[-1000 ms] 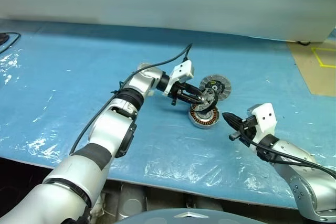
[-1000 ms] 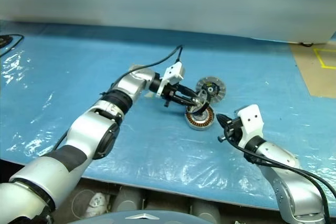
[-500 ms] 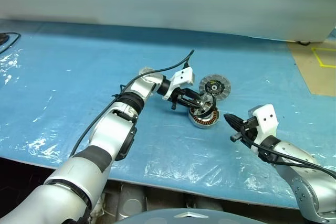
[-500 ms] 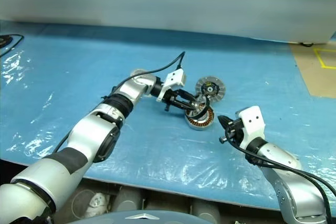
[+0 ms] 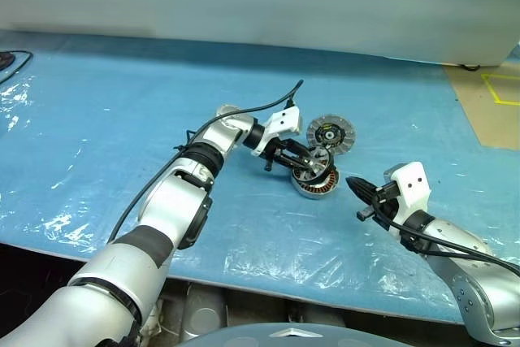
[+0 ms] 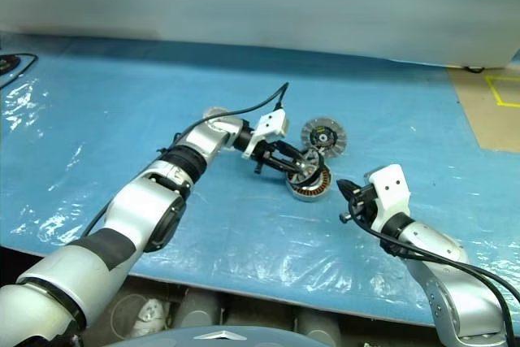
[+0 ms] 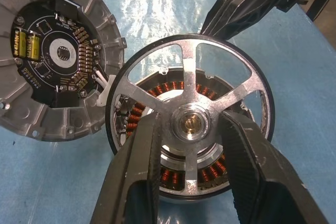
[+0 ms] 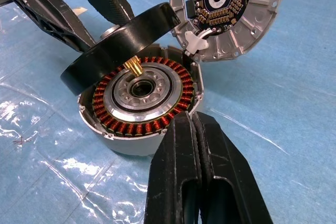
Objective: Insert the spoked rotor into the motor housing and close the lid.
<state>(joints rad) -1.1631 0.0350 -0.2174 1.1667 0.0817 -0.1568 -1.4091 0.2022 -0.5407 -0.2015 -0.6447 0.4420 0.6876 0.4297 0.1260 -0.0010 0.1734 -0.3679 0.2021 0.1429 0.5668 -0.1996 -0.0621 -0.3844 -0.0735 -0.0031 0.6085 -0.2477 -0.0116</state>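
Over copper-wound motor housing (image 8: 137, 103), tilted spoked rotor (image 7: 189, 121), ribbed grey lid (image 7: 50, 61) beside

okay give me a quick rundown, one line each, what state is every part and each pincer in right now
spoked rotor: held by the left pincer, tilted over the housing, not yet seated.
motor housing: upright on the blue sheet, open, copper windings exposed.
lid: off, lying beside the housing, circuit-board face up.
left pincer: shut on the rotor, its fingers either side of the hub.
right pincer: shut, holding nothing, near the housing's rim.
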